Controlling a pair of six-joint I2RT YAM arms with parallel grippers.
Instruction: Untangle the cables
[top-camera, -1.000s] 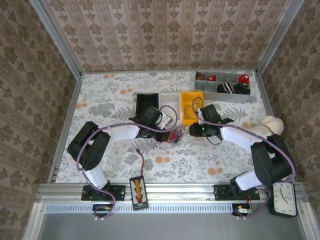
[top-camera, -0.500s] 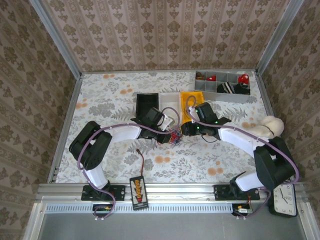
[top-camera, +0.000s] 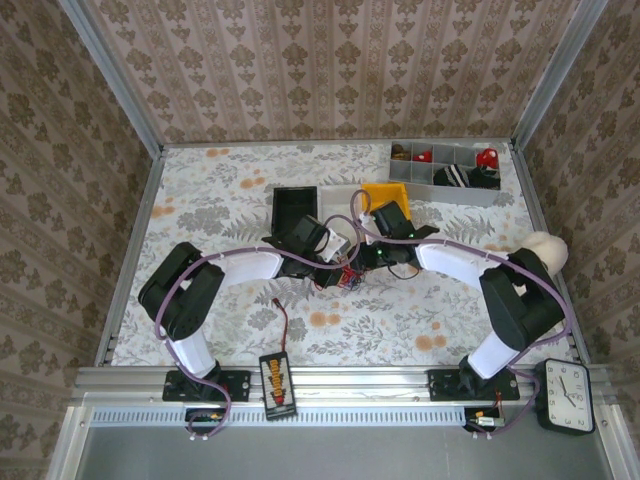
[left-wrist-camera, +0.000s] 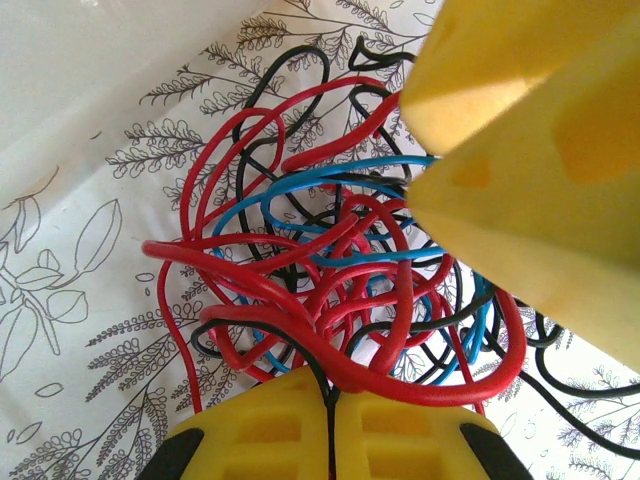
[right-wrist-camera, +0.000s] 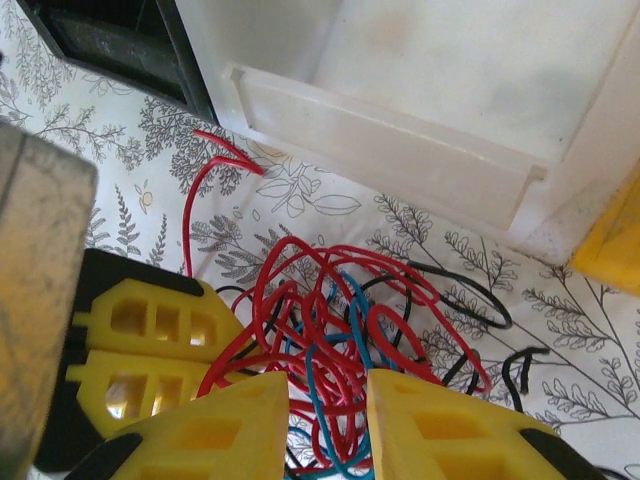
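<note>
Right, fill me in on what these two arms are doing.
Both arms are working on the small tangle of thin red, blue and black cables lying on the floral-patterned table near the white plastic bin. The left arm has its jaws shut on strands at one edge. The right arm has its jaws part open astride a few loops on the other side, not yet pinching. The cables are all knotted together.
</note>
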